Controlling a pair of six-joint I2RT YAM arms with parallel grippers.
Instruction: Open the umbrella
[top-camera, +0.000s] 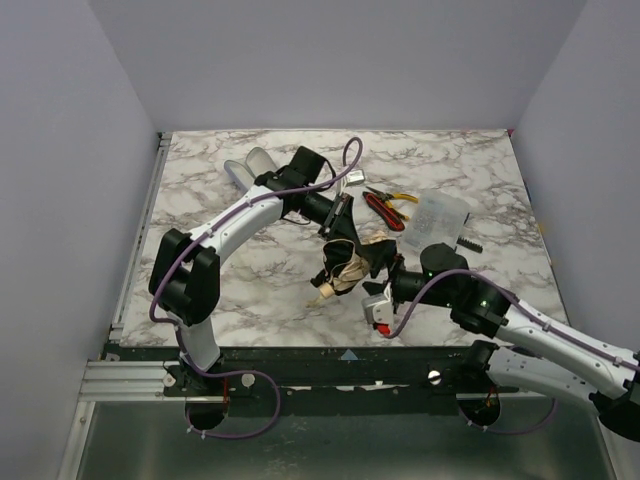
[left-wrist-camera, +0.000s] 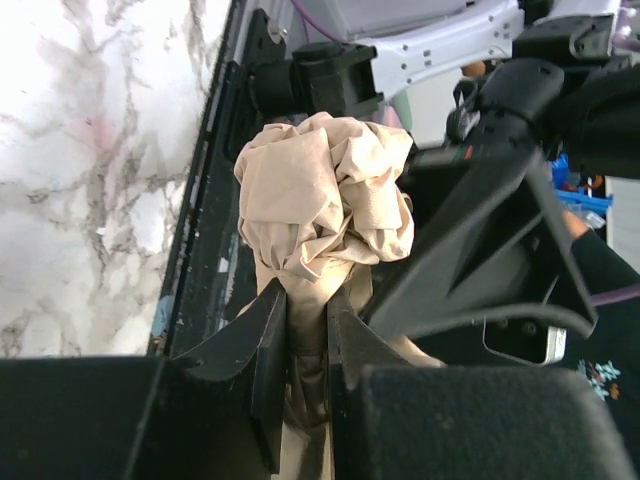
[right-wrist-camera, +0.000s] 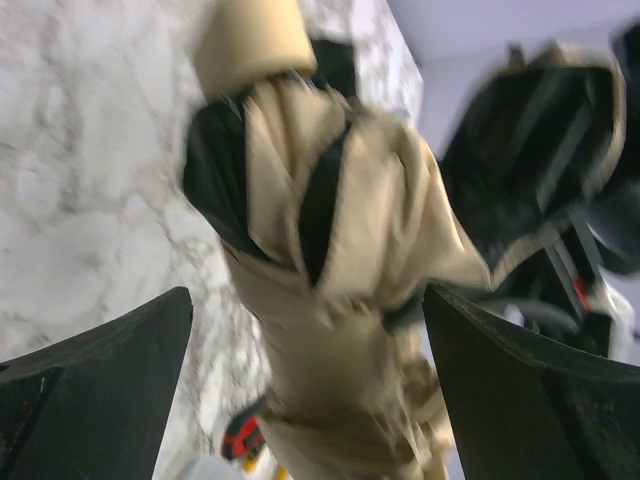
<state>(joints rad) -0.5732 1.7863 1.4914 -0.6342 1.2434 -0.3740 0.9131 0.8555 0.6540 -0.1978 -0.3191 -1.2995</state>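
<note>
The umbrella (top-camera: 345, 265) is a folded bundle of peach-tan fabric with black lining, held well above the middle of the marble table. Its oval tan handle (top-camera: 322, 293) points toward the near edge. My left gripper (top-camera: 338, 228) comes in from behind and is shut on the bunched tan fabric (left-wrist-camera: 325, 190), which is pinched between its black fingers (left-wrist-camera: 262, 340). My right gripper (top-camera: 378, 262) is open at the umbrella's right side. In the right wrist view its jaws stand wide on either side of the umbrella (right-wrist-camera: 330, 250) without touching it. The handle (right-wrist-camera: 250, 40) shows at the top of that view.
Red-and-yellow-handled pliers (top-camera: 388, 205) lie behind the umbrella, next to a clear plastic box (top-camera: 440, 215). A pale oval case (top-camera: 250, 165) lies at the back left beside the left arm. Grey walls close in the table on three sides.
</note>
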